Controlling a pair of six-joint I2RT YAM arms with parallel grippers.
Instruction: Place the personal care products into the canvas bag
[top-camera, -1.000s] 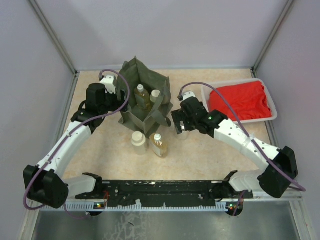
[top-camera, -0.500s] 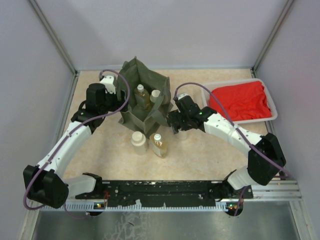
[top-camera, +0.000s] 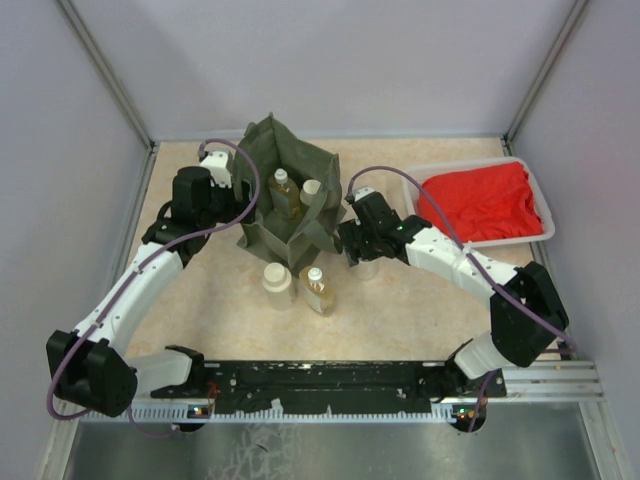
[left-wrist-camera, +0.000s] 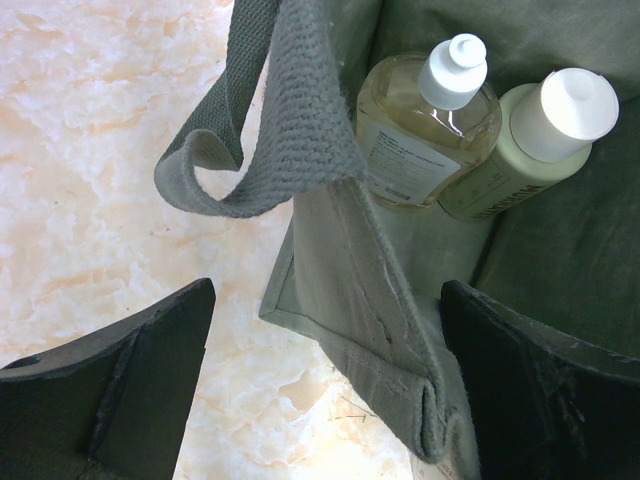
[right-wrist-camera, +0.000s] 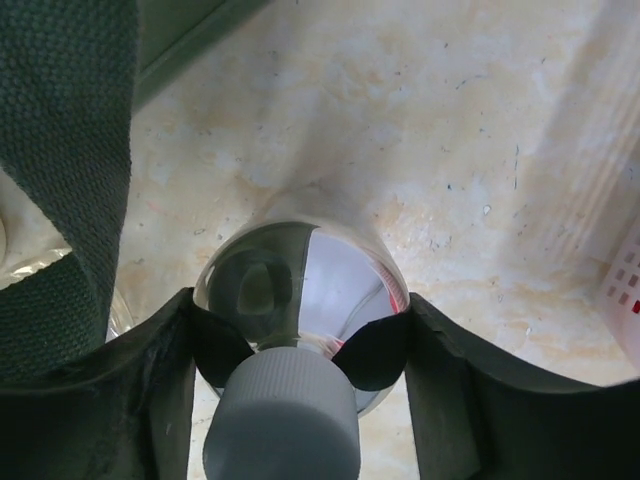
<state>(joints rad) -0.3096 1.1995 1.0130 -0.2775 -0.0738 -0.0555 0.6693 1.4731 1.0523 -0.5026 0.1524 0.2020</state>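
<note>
The olive canvas bag (top-camera: 262, 150) stands open at the table's middle back, with an amber bottle (top-camera: 285, 193) and a pale bottle (top-camera: 310, 190) inside. My left gripper (left-wrist-camera: 327, 300) is open and straddles the bag's near wall (left-wrist-camera: 340, 250), with the amber bottle (left-wrist-camera: 420, 130) and pale bottle (left-wrist-camera: 520, 160) beyond it. My right gripper (right-wrist-camera: 300, 320) is closing around the silvery bottle (right-wrist-camera: 300, 280), which stands on the table just right of the bag (top-camera: 365, 268); both fingers flank its shoulder above the grey cap (right-wrist-camera: 285, 415). A cream-capped bottle (top-camera: 277, 283) and an amber bottle (top-camera: 318, 290) stand in front of the bag.
A white tray (top-camera: 415, 185) holding a red cloth (top-camera: 480, 200) sits at the back right, close to my right arm. A bag handle strap (right-wrist-camera: 70, 150) hangs left of the right gripper. Enclosure walls rise on all sides.
My right arm swung left and down over the silvery bottle, and its jaws are closing around it. The left arm and the bag have not moved.
</note>
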